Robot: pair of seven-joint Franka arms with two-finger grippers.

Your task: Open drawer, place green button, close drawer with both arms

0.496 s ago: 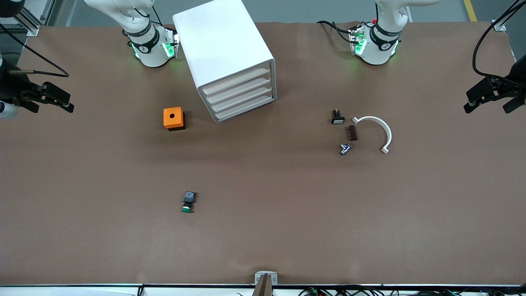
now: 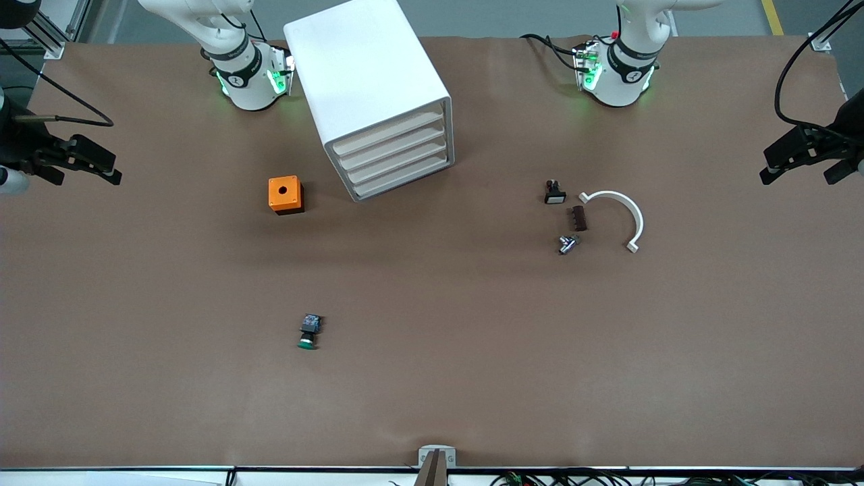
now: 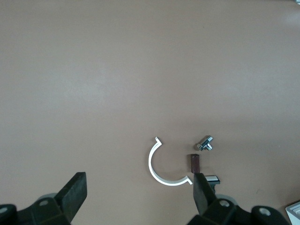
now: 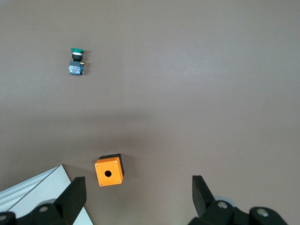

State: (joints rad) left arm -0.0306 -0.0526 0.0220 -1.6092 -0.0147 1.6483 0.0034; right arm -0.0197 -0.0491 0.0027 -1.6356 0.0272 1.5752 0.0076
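You had both grippers, left [image 3: 138,197] and right [image 4: 139,194], jaws wide and empty, high over the worktop [image 2: 432,378]; the button [image 2: 309,332] lay nearer the camera than the cabinet [image 2: 368,88], whose drawer [image 2: 405,179] was shut, likely awaiting opening.

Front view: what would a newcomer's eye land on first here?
The tall white box cabinet with four shut slat-front drawers stands between the arm bases. Beside it, toward the right arm's end, sits a bright orange box with a hole; the small green-capped push button lies alone, nearer the camera.
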